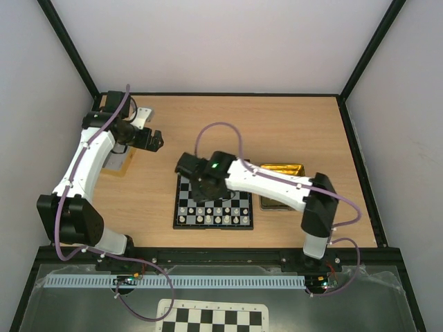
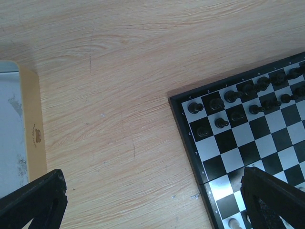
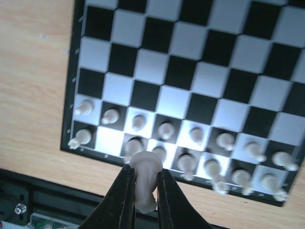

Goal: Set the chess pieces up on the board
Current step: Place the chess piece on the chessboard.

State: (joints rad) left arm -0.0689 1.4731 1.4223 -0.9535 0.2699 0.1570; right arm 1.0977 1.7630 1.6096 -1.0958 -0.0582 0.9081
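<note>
Now: cream chessman pinched above the chessboard

The right gripper has its jaws clamped on the chessman, which is round-headed and too blurred to tell its kind. In the right wrist view the piece hangs over the near edge of the chessboard, above the two nearest rows where the other cream chessmen stand. From above, that gripper sits over the board's left half. Black chessmen stand in the two far rows in the left wrist view. The left gripper hovers over the wooden table left of the board, jaws wide apart and holding nothing, beside a pale tin. A gold tin tray lies just right of the board.
</note>
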